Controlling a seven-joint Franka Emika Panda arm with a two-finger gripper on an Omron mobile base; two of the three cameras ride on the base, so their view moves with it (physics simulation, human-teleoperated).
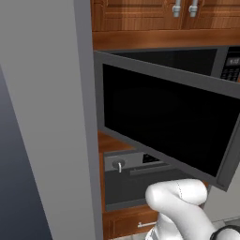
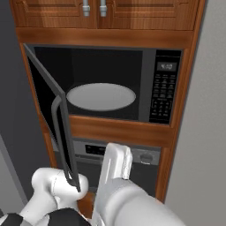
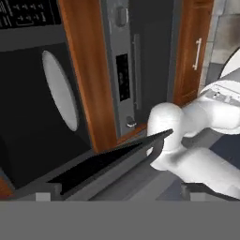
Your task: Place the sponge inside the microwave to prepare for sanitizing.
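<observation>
My arm's elbow sat nearest; ahead of my gripper — jaws spread, empty — the microwave door stood open for loading.

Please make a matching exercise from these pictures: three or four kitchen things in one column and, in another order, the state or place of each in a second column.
Column A
1. microwave door
2. turntable plate
3. keypad strip
4. oven

Column B
a. on the right side of the microwave front
b. swung open to the left
c. below the microwave, with a knob
d. bare, lying inside the cavity

Pairs: 1-b, 2-d, 3-a, 4-c
</observation>
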